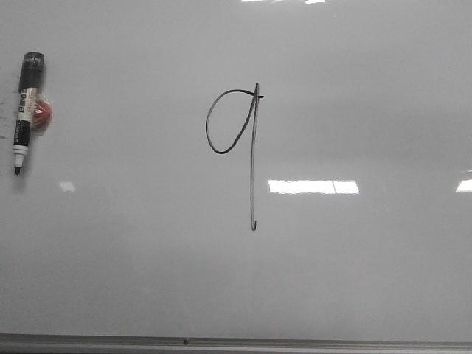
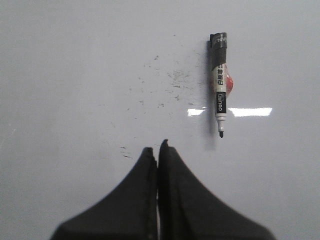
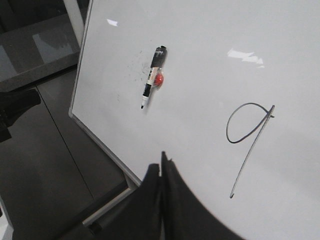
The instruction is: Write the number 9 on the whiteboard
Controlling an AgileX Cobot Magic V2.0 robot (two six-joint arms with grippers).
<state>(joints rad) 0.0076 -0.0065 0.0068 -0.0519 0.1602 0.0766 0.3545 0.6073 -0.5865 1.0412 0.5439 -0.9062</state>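
Note:
The number 9 point(image 1: 247, 140) is drawn in thin black line at the middle of the whiteboard point(image 1: 354, 280): an oval loop, a long straight tail and a tiny hook. It also shows in the right wrist view point(image 3: 248, 137). A black-capped marker point(image 1: 26, 110) with a red blob beside it lies on the board at the far left, tip uncapped; it shows in the left wrist view point(image 2: 220, 85) and the right wrist view point(image 3: 152, 75). My left gripper point(image 2: 158, 149) is shut and empty. My right gripper point(image 3: 161, 165) is shut and empty over the board's edge.
The board's grey metal edge strip point(image 1: 236, 343) runs along the near side. Faint black smudges point(image 2: 170, 80) mark the board beside the marker. In the right wrist view the board's frame point(image 3: 100, 145) ends over dark floor point(image 3: 45, 165).

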